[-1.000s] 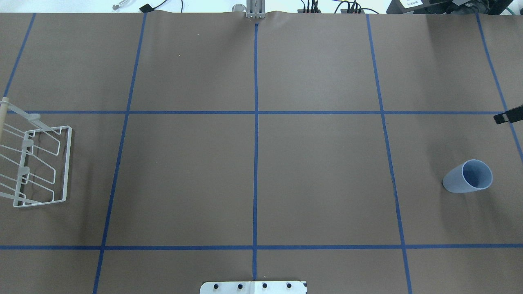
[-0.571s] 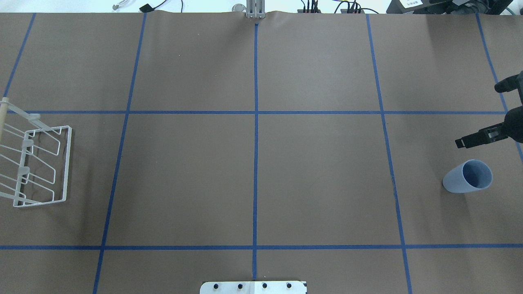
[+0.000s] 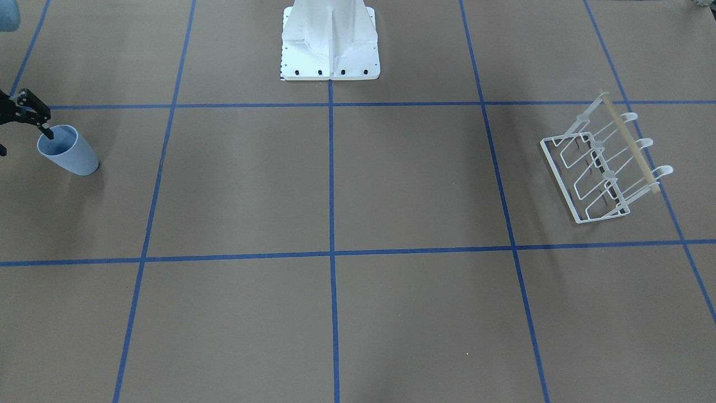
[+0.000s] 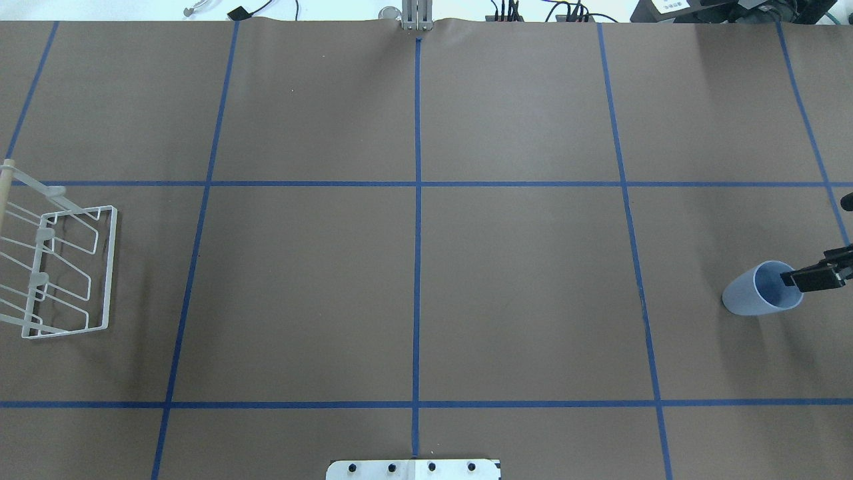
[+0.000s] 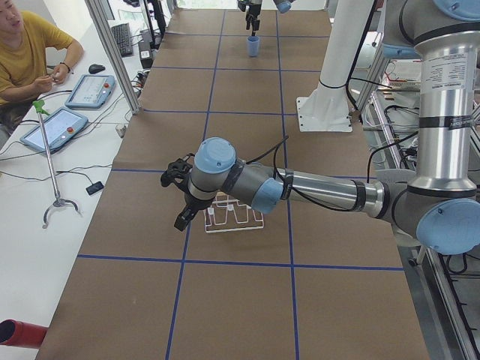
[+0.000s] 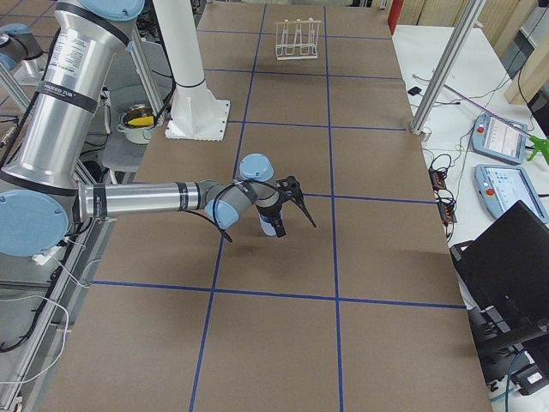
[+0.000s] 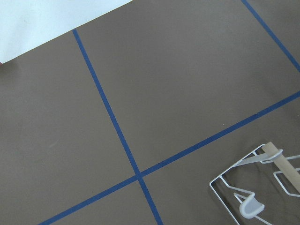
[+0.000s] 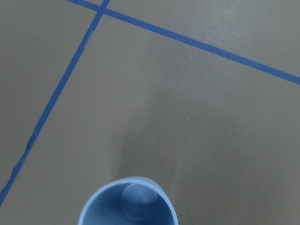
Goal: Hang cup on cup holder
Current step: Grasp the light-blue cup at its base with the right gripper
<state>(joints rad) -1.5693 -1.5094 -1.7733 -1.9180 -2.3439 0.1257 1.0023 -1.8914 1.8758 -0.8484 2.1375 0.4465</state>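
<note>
The light blue cup [image 4: 750, 297] stands upright at the table's right end; it also shows in the front view [image 3: 70, 154], the right-side view [image 6: 268, 227] and the right wrist view [image 8: 127, 206]. My right gripper [image 4: 817, 240] is open, with one finger [image 4: 810, 279] over the cup's mouth at its rim and the other outside the cup. The white wire cup holder [image 4: 106, 267] with its wooden rod stands at the far left end [image 3: 559, 159], empty. My left gripper [image 5: 180, 196] hovers by the holder and shows only in the left-side view, where it is open.
The robot's white base plate [image 4: 413, 469] sits at the near middle edge. Blue tape lines [image 4: 417, 200] divide the brown table cover. An operator [image 5: 30, 52] with tablets sits beyond the far edge. A laptop [image 6: 506, 266] stands off the table.
My right gripper has come from the table's right edge down toward the cup; one finger now sits over its mouth. The cup and holder have not moved.
</note>
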